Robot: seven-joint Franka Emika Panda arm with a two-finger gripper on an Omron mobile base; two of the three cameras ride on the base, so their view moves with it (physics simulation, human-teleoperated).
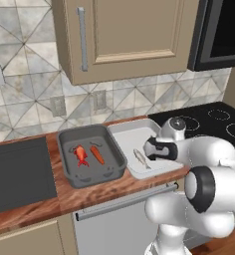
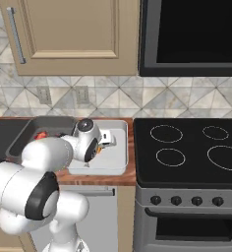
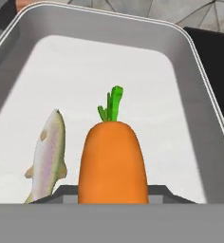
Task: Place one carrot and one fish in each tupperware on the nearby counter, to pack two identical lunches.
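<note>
- With the dark grey tupperware (image 1: pixel 69 144) at the left of the counter (image 1: pixel 35 204) already holding the red fish (image 1: pixel 80 154) and the plain red-orange carrot (image 1: pixel 97 154) side by side, looks fully packed.
- Just right of it, touching or nearly so: the light grey-white tupperware (image 1: pixel 123 134), with the silver-grey fish (image 1: pixel 141 158) lying flat on its floor toward the near left side.
- Above that tray's right half: the gripper (image 2: pixel 107 138), jaws pinching the bright orange carrot (image 3: pixel 113 163), green top pointing away from the hand.
- In the hand view, carrot aimed into the white tray (image 3: pixel 190 52), fish (image 3: pixel 46 156) just beside it on the left, bare floor ahead and to the right.
- Cannot tell whether the carrot tip touches the tray floor or hangs a little above it.
- Step in hand, by judgement: the final placement, second carrot into the second lunch.
- Next move probably calls for lowering close to the floor, staying off the fish, then spreading the jaws and lifting straight out.
- Further right, black stovetop (image 2: pixel 187 147), not involved.
</note>
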